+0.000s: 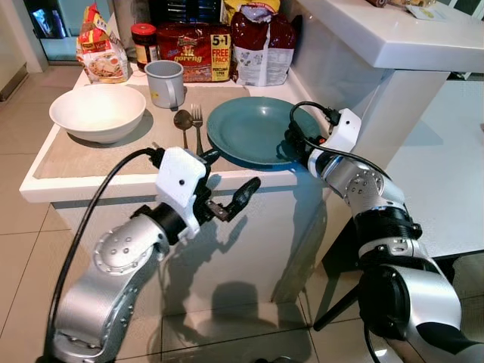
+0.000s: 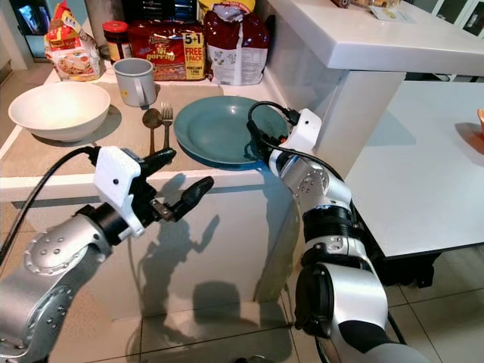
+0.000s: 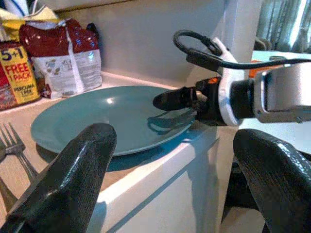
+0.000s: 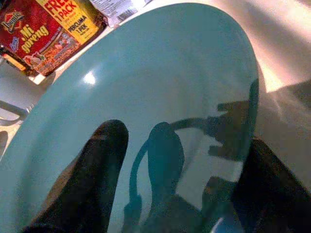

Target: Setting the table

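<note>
A teal plate (image 1: 249, 125) lies on the counter's placemat near the front edge. My right gripper (image 1: 293, 141) is at the plate's right rim. In the right wrist view it is open, with one finger (image 4: 99, 165) over the plate's inside and the other (image 4: 274, 189) outside the rim. My left gripper (image 1: 227, 175) hangs open in front of the counter edge, a little higher than the plate and holding nothing. A fork (image 1: 197, 123) and a spoon (image 1: 183, 121) lie side by side to the left of the plate. Further left are a white bowl (image 1: 97, 112) and a grey mug (image 1: 165, 82).
Food packets (image 1: 198, 49) and a jar (image 1: 143, 41) line the back of the counter. A raised white ledge (image 1: 393, 34) stands close on the right of the plate. A white table (image 2: 423, 174) is at my right. Below me is tiled floor (image 1: 23, 227).
</note>
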Controlling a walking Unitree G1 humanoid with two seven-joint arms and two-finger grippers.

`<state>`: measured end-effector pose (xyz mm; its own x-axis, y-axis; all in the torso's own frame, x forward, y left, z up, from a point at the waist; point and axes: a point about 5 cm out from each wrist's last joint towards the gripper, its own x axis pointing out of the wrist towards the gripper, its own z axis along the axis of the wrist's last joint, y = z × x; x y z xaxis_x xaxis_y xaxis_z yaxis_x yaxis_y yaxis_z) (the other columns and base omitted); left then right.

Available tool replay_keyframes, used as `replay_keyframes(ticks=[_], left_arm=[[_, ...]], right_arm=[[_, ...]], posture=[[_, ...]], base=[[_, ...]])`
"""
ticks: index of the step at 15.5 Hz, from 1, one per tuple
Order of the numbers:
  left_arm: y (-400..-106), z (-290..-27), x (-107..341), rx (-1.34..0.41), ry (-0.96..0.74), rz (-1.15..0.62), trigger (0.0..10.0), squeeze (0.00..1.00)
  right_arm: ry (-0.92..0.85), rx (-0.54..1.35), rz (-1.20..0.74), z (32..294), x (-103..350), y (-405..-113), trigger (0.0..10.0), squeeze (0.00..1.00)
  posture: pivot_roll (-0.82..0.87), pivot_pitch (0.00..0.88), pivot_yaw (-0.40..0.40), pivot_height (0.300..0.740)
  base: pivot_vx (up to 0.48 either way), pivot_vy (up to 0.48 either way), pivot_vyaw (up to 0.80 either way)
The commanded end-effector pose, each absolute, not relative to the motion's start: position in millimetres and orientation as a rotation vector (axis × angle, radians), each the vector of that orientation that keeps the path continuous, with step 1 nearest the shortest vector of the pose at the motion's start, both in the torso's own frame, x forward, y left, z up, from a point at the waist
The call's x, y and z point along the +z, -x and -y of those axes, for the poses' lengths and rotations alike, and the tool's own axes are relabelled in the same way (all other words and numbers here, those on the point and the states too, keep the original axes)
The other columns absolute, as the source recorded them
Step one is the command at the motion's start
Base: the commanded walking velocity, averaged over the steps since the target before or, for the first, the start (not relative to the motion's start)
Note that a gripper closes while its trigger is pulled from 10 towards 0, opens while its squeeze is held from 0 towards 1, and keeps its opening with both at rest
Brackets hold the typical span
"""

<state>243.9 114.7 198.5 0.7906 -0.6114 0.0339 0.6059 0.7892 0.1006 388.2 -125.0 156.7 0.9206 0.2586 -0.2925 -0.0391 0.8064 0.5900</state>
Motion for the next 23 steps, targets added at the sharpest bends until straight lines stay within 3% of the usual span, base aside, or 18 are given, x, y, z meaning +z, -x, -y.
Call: replay_keyframes(ticks=[1, 15, 17, 21, 23], left_arm=[[-244, -115, 202, -0.642, -0.071, 0.075, 10.0, 0.0], [-250, -123, 198, -0.52, -0.075, 0.066, 10.0, 0.0], [-255, -125, 201, -0.495, -0.066, 0.078, 10.0, 0.0], [-267, -150, 210, -0.294, -0.034, 0.12, 10.0, 0.0], [-260, -168, 212, -0.196, -0.085, 0.119, 10.0, 0.0]], right_arm=[[-0.623, 0.164, -0.358, 127, 159, -387, 0.0, 0.0], [-0.696, 0.13, -0.391, 131, 138, -375, 0.0, 0.0], [-0.711, 0.127, -0.372, 132, 143, -372, 0.0, 0.0], [-0.712, 0.287, -0.285, 135, 176, -344, 0.0, 0.0], [-0.726, 0.412, -0.236, 141, 195, -313, 0.0, 0.0]], posture=[[0.06, 0.031, -0.075, 0.74], [0.05, 0.029, -0.065, 0.74], [0.03, 0.041, -0.025, 0.74], [0.01, 0.06, -0.046, 0.74], [0.05, 0.072, -0.071, 0.74]], base=[[0.0, 0.0, 0.0], [0.0, 0.0, 0.0], [0.0, 0.0, 0.0], [0.0, 0.0, 0.0], [0.0, 0.0, 0.0]])
